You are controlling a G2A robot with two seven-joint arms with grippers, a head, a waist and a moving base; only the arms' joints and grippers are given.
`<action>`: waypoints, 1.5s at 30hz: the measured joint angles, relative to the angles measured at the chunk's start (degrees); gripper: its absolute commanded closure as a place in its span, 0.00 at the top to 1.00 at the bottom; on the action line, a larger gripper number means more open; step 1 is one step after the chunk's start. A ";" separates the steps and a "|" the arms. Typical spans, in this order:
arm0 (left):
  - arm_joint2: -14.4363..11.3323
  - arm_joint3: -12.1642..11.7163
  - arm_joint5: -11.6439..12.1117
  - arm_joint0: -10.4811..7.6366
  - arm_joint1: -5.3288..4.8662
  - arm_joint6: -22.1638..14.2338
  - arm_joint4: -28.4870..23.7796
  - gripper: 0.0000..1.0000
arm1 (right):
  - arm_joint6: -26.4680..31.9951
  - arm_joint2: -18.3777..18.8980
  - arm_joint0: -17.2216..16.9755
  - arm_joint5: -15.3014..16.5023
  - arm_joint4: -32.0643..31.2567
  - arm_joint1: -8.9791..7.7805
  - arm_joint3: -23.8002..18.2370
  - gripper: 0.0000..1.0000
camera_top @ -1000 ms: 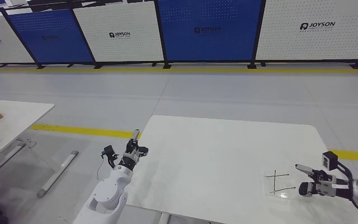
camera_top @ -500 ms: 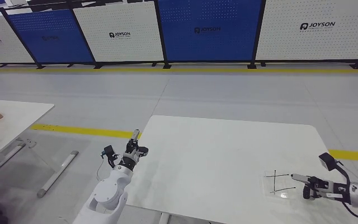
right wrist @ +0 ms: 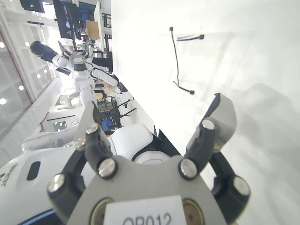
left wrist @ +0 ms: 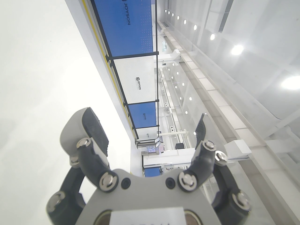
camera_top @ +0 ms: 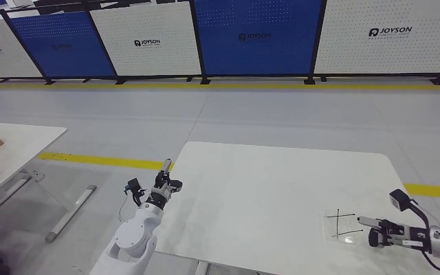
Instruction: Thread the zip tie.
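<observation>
Three thin black zip ties [camera_top: 342, 224] lie crossed on a clear plastic sheet [camera_top: 328, 229] near the table's front right corner. In the right wrist view the longest zip tie [right wrist: 175, 57] runs between two shorter ones [right wrist: 190, 38] [right wrist: 184, 88]. My right gripper [camera_top: 364, 227] [right wrist: 154, 105] sits just right of them, low over the table, open and holding nothing. At the table's left edge my left gripper [camera_top: 165, 169] [left wrist: 145, 118] points level, open and holding nothing.
The white table [camera_top: 275, 192] is bare apart from the zip ties. Its front edge runs close to the right gripper. A second white table [camera_top: 20, 144] stands farther left across a floor gap.
The right gripper has shifted a little toward the table's front edge and lower, staying beside the zip ties. The left arm has not moved.
</observation>
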State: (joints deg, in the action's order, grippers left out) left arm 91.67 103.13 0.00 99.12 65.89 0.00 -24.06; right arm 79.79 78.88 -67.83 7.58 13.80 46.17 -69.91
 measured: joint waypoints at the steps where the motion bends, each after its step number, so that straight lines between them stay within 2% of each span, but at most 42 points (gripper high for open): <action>1: 0.00 0.00 0.00 0.00 0.00 0.00 0.00 1.00 | -0.05 -0.39 0.11 0.10 0.31 -0.04 0.15 1.00; 12: 0.00 0.00 0.00 0.00 0.00 0.00 0.00 1.00 | -0.19 -0.53 0.13 0.04 0.31 -0.06 0.19 1.00; 16: 0.00 0.00 0.00 0.00 0.00 0.00 0.00 1.00 | -3.56 -1.25 -0.03 -1.65 -0.51 0.14 0.12 1.00; 25: 0.00 0.00 0.00 0.00 0.00 0.00 0.00 1.00 | -4.79 -2.42 1.21 -2.16 -0.77 0.37 2.52 1.00; 27: 0.00 0.00 0.00 0.00 0.00 0.00 0.00 1.00 | -4.66 -2.68 1.57 -2.12 -1.02 0.40 3.13 0.65; 28: 0.00 0.00 0.00 0.00 0.00 0.00 0.00 1.00 | -4.63 -2.77 1.71 -2.11 -1.18 0.40 3.33 0.62; 29: 0.00 0.00 0.00 0.00 0.00 0.00 0.00 1.00 | -4.61 -2.88 1.86 -2.10 -1.36 0.40 3.58 0.69; 30: 0.00 0.00 0.00 0.00 0.00 0.00 0.00 1.00 | -4.54 -2.93 1.94 -2.07 -1.41 0.40 3.77 0.87; 31: 0.00 0.00 0.00 0.00 0.00 0.00 0.00 1.00 | -4.37 -2.97 2.01 -2.06 -1.38 0.40 3.99 0.79; 32: 0.00 0.00 0.00 0.00 0.00 0.00 0.00 1.00 | -3.95 -2.98 2.10 -1.99 -1.15 0.39 4.32 0.49; 33: 0.00 0.00 0.00 0.00 0.00 0.00 0.00 1.00 | -3.57 -2.97 2.18 -1.86 -0.95 0.37 4.61 0.44; 36: 0.00 0.00 0.00 0.00 0.00 0.00 0.00 1.00 | -2.81 -3.01 2.42 -1.41 -0.73 0.33 5.60 0.43; 39: 0.00 0.00 0.00 0.00 0.00 0.00 0.00 1.00 | -2.57 -3.42 2.74 -1.55 -1.03 0.36 6.44 0.49; 45: 0.00 0.00 0.00 0.00 0.00 0.00 0.00 1.00 | -1.80 -4.13 3.58 -1.34 -0.89 0.48 8.45 0.42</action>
State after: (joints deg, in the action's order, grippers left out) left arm 91.67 103.13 0.00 99.12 65.89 0.00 -24.06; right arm 77.99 74.75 -64.26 6.24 12.91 46.65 -61.46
